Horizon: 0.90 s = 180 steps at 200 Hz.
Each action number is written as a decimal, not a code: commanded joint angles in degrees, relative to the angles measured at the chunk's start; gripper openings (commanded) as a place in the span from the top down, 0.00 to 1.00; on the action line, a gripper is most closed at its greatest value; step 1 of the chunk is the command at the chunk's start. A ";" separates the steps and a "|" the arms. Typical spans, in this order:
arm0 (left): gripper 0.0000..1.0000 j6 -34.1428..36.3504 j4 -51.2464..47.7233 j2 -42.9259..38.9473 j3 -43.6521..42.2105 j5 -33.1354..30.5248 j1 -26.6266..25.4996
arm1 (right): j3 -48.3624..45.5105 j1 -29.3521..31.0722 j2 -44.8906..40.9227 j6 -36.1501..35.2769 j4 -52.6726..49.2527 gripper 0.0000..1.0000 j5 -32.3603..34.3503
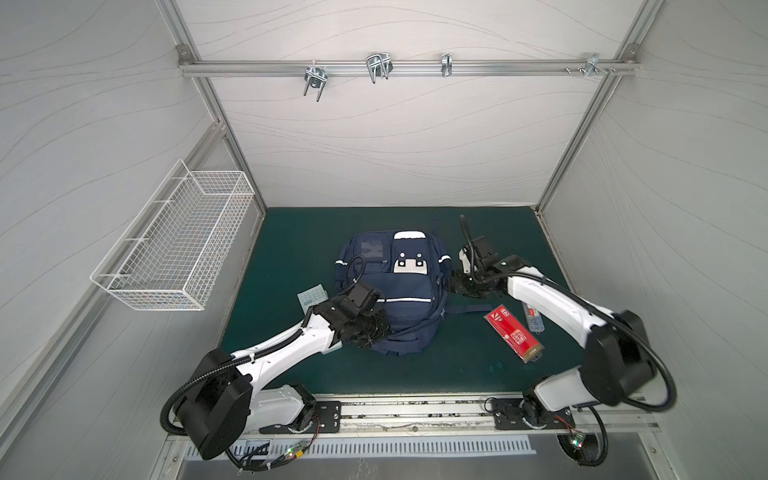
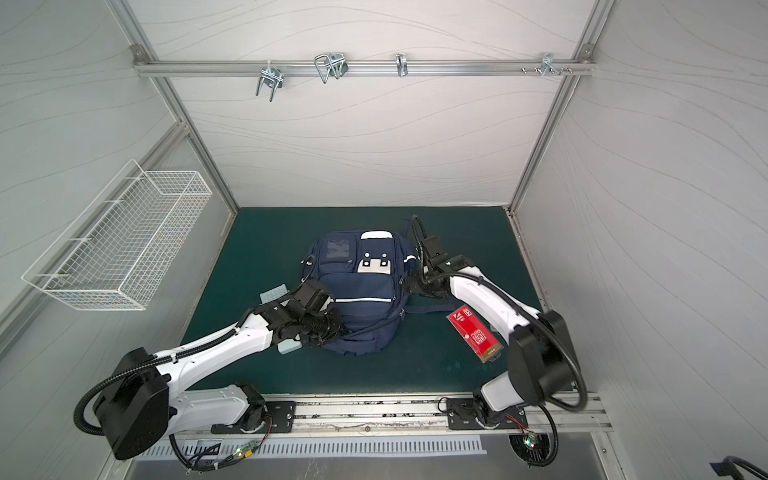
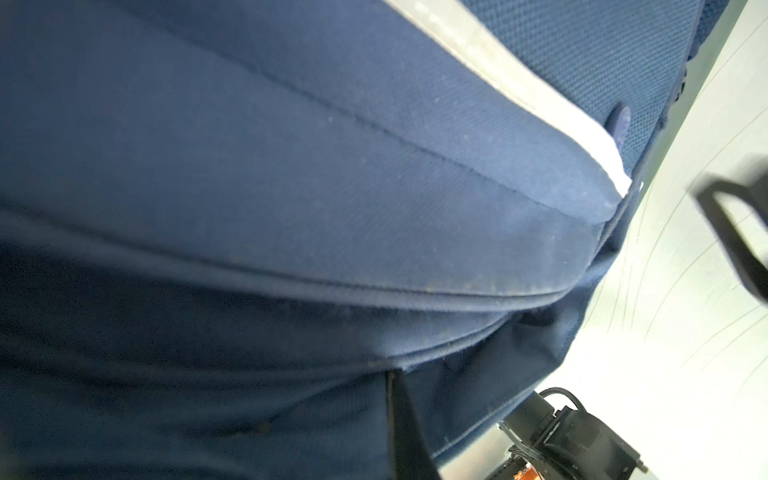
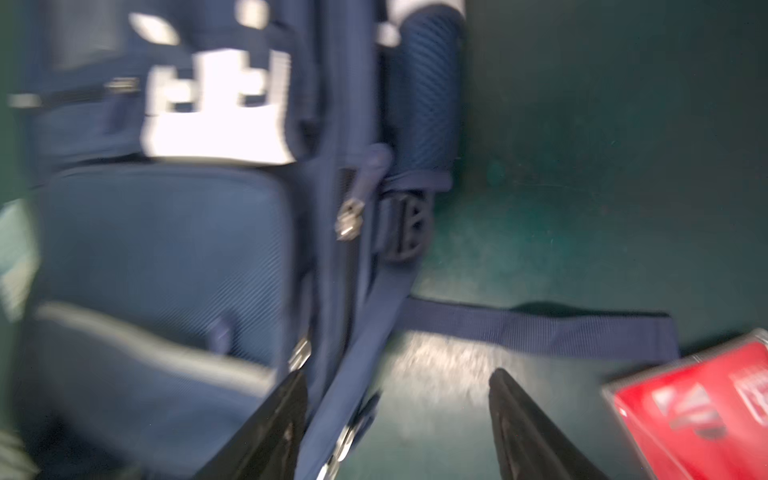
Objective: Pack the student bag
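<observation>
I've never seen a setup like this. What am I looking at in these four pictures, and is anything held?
Two white-and-black robot arms work over a green mat. Two pictures look down from overhead; the other two come from cameras on the arms' wrists. A navy-blue fabric backpack lies in the middle, a flat red box to its right, a pale blue keypad to its left. The left tool is shut against the bag's near edge; a grip isn't clear. The right tool is open, holding nothing.
</observation>
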 commanded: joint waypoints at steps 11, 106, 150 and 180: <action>1.00 3.99 3.23 1.53 2.32 -2.28 0.35 | 5.72 -0.64 5.80 -0.27 1.99 0.36 -4.46; 1.00 12.54 -2.81 3.95 6.24 -9.31 8.52 | -10.16 1.22 2.36 5.92 6.14 1.00 -2.27; 1.00 17.16 -6.89 6.13 9.19 -15.92 9.96 | -15.58 8.09 -8.24 7.33 3.47 1.00 -2.09; 1.00 18.27 -6.95 3.97 7.26 -15.40 9.90 | -10.09 6.85 -16.14 0.82 0.77 0.66 2.02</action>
